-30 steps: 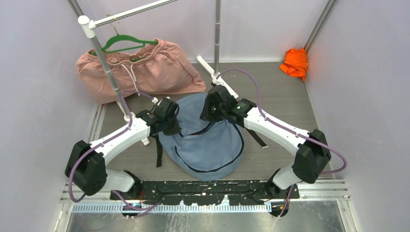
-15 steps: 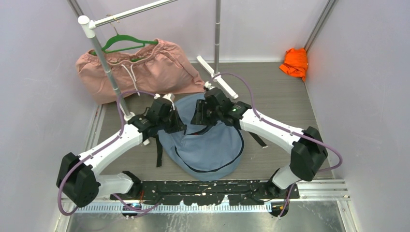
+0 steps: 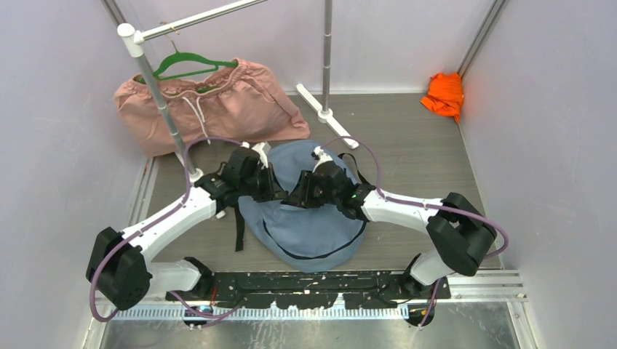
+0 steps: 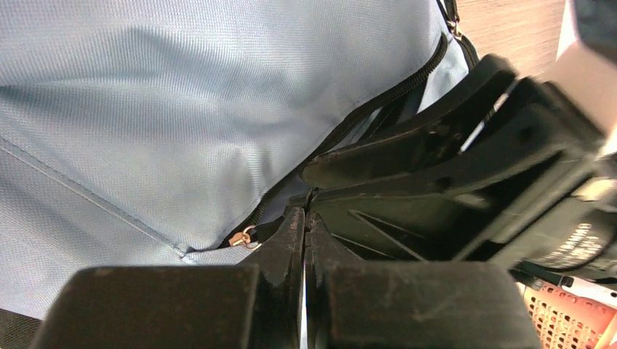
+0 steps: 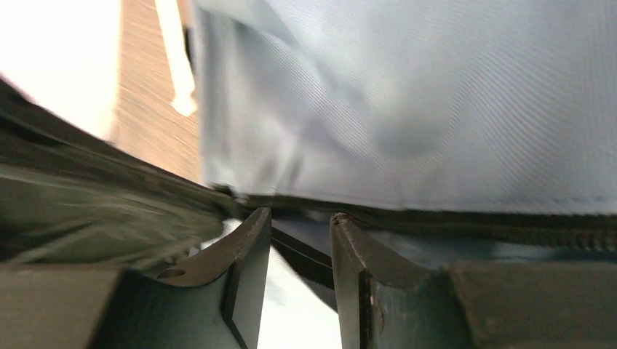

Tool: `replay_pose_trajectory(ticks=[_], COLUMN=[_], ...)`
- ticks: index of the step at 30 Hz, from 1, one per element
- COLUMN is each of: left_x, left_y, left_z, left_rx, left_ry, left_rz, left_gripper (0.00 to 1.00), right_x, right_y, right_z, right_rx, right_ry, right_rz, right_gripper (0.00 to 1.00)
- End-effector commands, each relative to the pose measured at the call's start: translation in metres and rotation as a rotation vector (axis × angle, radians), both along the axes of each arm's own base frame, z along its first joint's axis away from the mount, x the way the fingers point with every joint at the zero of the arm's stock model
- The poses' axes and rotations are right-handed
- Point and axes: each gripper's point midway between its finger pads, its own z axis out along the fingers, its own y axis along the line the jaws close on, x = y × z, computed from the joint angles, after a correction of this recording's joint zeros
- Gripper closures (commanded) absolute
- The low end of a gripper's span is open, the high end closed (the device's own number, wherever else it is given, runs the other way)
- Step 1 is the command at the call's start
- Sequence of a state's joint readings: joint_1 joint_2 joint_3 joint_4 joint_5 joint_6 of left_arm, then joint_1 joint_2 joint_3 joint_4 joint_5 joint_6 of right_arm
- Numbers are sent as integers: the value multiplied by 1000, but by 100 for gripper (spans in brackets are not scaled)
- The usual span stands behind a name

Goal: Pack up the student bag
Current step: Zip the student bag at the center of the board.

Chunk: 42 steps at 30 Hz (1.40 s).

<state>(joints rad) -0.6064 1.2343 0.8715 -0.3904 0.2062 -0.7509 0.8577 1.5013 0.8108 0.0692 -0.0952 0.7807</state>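
Note:
The dusty-blue student bag (image 3: 309, 222) lies on the floor between my arms, its black zipper (image 4: 378, 102) running across the top. My left gripper (image 3: 275, 190) is shut, its tips (image 4: 305, 212) against the zipper line next to a small gold zipper pull (image 4: 244, 237); the pull's black tab is pinched between the jaws. My right gripper (image 3: 294, 198) is open just right of it, its tips (image 5: 300, 218) at the black zipper edge (image 5: 509, 222) of the bag (image 5: 436, 109), with a dark strap crossing the gap. The two grippers nearly touch. No books show.
A pink drawstring garment (image 3: 225, 109) on a green hanger (image 3: 189, 64) lies at the back left by a clothes rack pole (image 3: 164, 109). The rack's white foot (image 3: 324, 109) lies behind the bag. An orange cloth (image 3: 444, 93) sits in the back right corner. Walls close both sides.
My right gripper has moved from the bag's far edge down and left to the zipper beside my left gripper. My left gripper has shifted slightly right over the bag.

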Motion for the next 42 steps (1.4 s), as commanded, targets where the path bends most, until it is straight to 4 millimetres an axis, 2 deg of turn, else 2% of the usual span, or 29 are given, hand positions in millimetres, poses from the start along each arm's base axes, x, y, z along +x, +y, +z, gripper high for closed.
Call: replay_pose_trajectory(ticks=[1,3,7,14,18,21,26,30,36,42], left_x=[8,11,15,19,20,19,14,13,13,14], left_y=[-3,-3,-6,-11,-13,-14,-17,-14,-11,-8], left_z=[20,22,23,23,23,23,28,26,20,25], left_rx=[-72,-76,-79,-115,-108,-119,-163,-155,-165,-157], left_ry=[-87,-84,-74,-51,-45,-40,-33,-29,-25,-51], left_rz=[19,36,39,40,31,24,19,28,47,47], left_gripper=[100,100,100,100,100,100,100,100,100,100], right_x=[21,14,7,0,2,12,33,44,47,40], right_y=[31,36,34,50,57,58,49,44,35,53], right_z=[95,96,79,80,79,79,70,62,60,49], right_rx=[355,354,309,335,343,336,273,215,181,163], right_ry=[-139,-166,-163,-213,-218,-230,-259,-251,-249,-192], right_rz=[-60,-15,10,34,31,-15,-126,-187,-228,-173], right_gripper=[60,60,59,52,50,51,56,67,76,52])
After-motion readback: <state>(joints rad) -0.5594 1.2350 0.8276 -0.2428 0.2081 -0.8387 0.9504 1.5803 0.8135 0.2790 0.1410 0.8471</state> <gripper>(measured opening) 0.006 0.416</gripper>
